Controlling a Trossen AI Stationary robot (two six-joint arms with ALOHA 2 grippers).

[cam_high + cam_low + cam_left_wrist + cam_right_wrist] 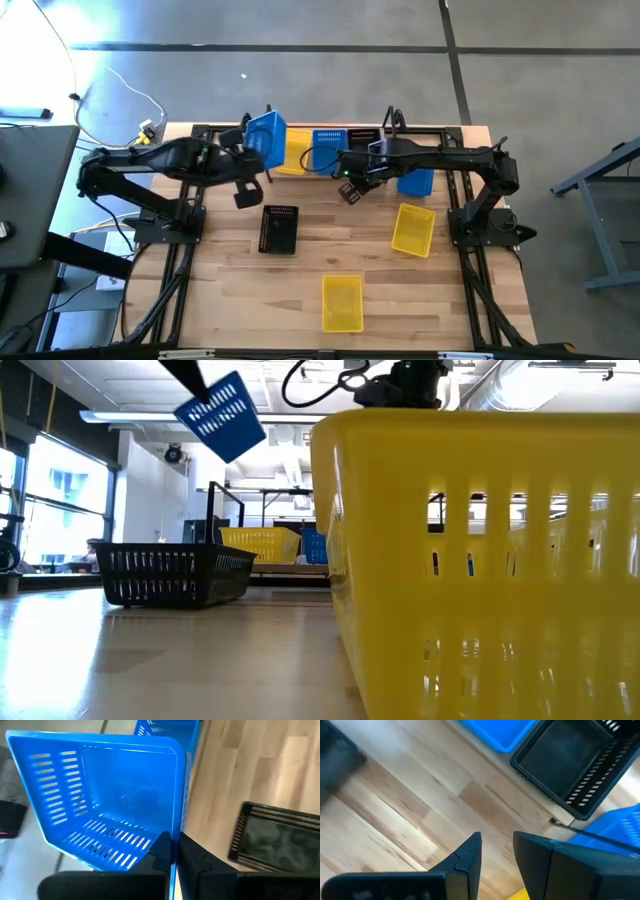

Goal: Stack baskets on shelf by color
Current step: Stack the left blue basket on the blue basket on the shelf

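Observation:
My left gripper is shut on a blue basket and holds it in the air near the shelf at the table's far edge; the low view shows the blue basket high and tilted. On the shelf I see a yellow basket, a blue basket and a black basket. My right gripper hangs open over bare wood in front of the shelf, touching nothing. Another blue basket lies under the right arm. My left gripper pinches one side wall of the blue basket at its rim, one finger inside the basket and one outside. The basket is lifted clear and tipped, with its open side turned toward the wrist camera.
A black basket sits bottom-down on the table's middle left. One yellow basket lies right of centre, and another yellow basket stands near the near edge, filling the low view. Bare wood lies between them.

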